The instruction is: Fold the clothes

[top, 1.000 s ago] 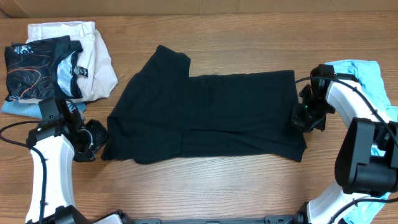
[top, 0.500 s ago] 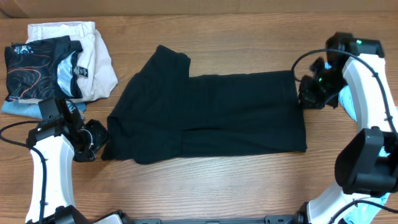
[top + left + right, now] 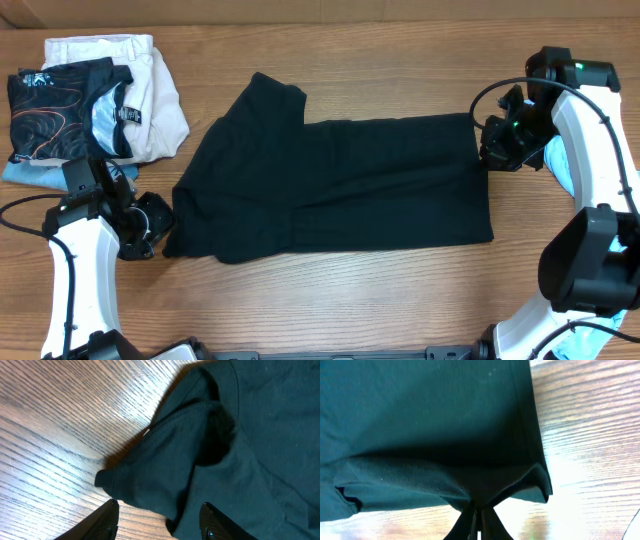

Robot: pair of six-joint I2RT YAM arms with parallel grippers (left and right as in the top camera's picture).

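The large plain black garment of thin soft fabric (image 3: 340, 185) is lying spread across the middle of the wooden tabletop (image 3: 330, 310), partly doubled over on itself, with a sleeve sticking out at its far left. Partway along the black garment's right side a tuck of cloth is being pinched by the right pincer (image 3: 477, 521), its fingers closed on the fabric. At the garment's near left corner the left pincer (image 3: 159, 512) is being held half spread, one finger on either side of the hemmed tip, and nothing is being gripped. The step in hand is judged to be a lifting and straightening of the cloth at the garment's right side. It is being served best if the pinched tuck is lifted only just clear, drawn out smooth, and the left corner is pinned so that the thin cloth is not dragged or bunched.
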